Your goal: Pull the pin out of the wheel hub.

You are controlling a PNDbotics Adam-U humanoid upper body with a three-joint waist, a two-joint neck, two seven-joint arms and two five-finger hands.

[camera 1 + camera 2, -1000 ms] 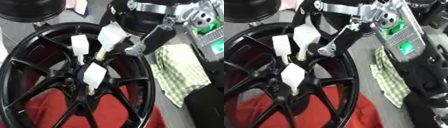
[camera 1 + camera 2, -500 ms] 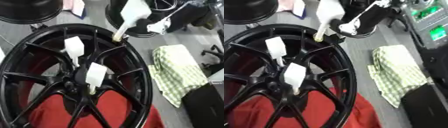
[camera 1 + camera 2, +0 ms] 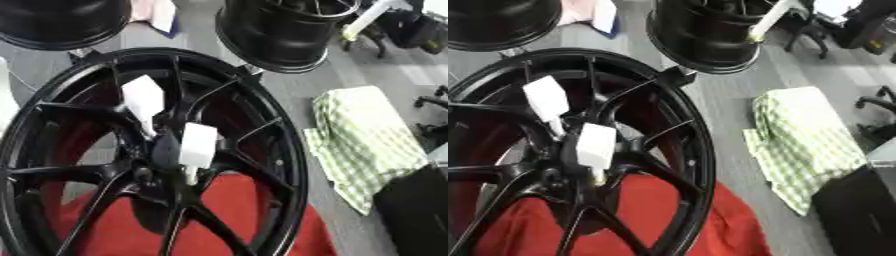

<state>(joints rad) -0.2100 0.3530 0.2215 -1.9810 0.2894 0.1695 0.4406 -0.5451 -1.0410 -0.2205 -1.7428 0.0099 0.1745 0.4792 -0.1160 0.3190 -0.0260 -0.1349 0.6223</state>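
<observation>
A big black wheel hub point(image 3: 289, 150) lies on a red cloth point(image 3: 236, 210) and fills the left of both views. Two white pins still stand in its centre: one point(image 3: 144, 100) toward the back, one point(image 3: 198, 145) closer to me. A third white pin point(image 3: 770, 17) with a yellowish tip hangs in the air at the top right, clear of the hub and over a farther black wheel point(image 3: 280, 30). My right hand point(image 3: 409, 22) is a dark blur at the top right corner, at that pin's upper end. My left hand does not show.
A green checked cloth point(image 3: 367, 140) lies on the grey surface right of the hub. A black box point(image 3: 416, 210) stands at the lower right. Another black wheel point(image 3: 61, 20) sits at the top left. Chair legs point(image 3: 433, 100) show at the right edge.
The right hand has drawn the third pin out of the hub and carried it up and to the far right. The hub has turned a little too.
</observation>
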